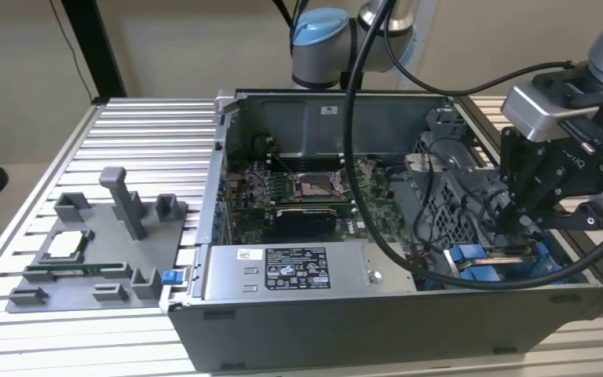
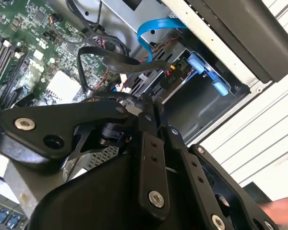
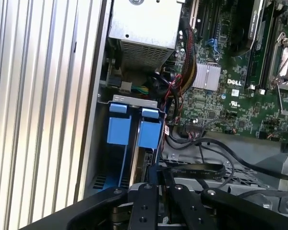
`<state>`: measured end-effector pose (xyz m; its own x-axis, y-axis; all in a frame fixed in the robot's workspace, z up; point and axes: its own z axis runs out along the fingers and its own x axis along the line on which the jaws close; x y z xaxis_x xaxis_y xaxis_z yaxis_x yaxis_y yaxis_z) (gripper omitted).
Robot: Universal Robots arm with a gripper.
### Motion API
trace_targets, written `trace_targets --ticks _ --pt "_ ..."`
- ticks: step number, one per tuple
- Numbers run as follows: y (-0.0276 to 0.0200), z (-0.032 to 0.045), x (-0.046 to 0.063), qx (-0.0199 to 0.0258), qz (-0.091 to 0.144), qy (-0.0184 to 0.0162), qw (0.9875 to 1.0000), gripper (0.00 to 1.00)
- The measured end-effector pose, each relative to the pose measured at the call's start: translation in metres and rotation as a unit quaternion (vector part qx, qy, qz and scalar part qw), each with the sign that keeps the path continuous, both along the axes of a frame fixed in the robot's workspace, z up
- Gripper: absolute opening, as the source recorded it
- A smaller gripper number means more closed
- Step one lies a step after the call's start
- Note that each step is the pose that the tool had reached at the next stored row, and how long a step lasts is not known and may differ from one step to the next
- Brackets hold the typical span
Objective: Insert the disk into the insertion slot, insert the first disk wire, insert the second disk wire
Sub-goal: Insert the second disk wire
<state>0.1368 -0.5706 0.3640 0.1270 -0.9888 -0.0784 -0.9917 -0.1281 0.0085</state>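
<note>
At the lower right of the exterior view the black gripper (image 1: 518,224) reaches down into the open grey computer case (image 1: 385,322), just above the insertion slot (image 1: 490,263) with its bright blue rails in the case's near right corner. In the second wrist view the fingers (image 2: 149,108) look drawn close together around a black flat wire (image 2: 110,60) that loops up and back toward the drive bay, though I cannot tell whether they truly clamp it. In the first wrist view the disk (image 3: 143,160) sits edge-on inside the slot, between blue carrier walls (image 3: 119,129), with the gripper's black links right over it. A light blue flat cable (image 2: 156,26) curves near the bay in the second wrist view. Beside the slot, along the case's near wall, lies the grey power-supply box (image 1: 291,271) with its label. Farther in, the green motherboard (image 1: 301,192) covers the case floor. On the ribbed tabletop (image 1: 144,133), at the exterior view's left, stands a grey fixture tray (image 1: 92,259) holding small parts.
</note>
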Motion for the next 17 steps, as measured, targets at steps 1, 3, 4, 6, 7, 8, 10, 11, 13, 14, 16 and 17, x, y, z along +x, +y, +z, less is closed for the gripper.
trace_targets --ticks 1,3,4,6,7,8,10,11,13,14,16,17 --pt "-0.0002 0.0 0.0 -0.0001 0.0 0.0 1.0 0.0" --pt "-0.0008 0.0 0.0001 -0.0002 0.0 0.0 1.0 0.0" --pt "-0.001 0.0 0.0002 -0.0001 0.0 0.0 1.0 0.0" --pt "-0.0015 -0.0003 0.0002 0.0 0.0 0.0 1.0 0.0" --pt "-0.0017 -0.0004 0.0002 0.0 0.0 0.0 1.0 0.0" --pt "-0.0021 -0.0004 0.0002 -0.0001 0.0 0.0 1.0 0.0" --pt "-0.0035 -0.0007 0.0002 -0.0001 0.0 0.0 1.0 0.0" --pt "-0.0041 -0.0009 0.0002 -0.0001 0.0 0.0 1.0 0.0" --pt "-0.005 -0.0018 0.0002 0.0 0.0 0.0 1.0 0.0" --pt "-0.0054 -0.0024 0.0003 0.0 0.0 0.0 1.0 0.0" --pt "-0.0062 -0.0034 0.0006 -0.0001 0.0 0.0 1.0 0.0" --pt "-0.0065 -0.0038 0.001 -0.0001 0.001 0.0 1.0 0.0"
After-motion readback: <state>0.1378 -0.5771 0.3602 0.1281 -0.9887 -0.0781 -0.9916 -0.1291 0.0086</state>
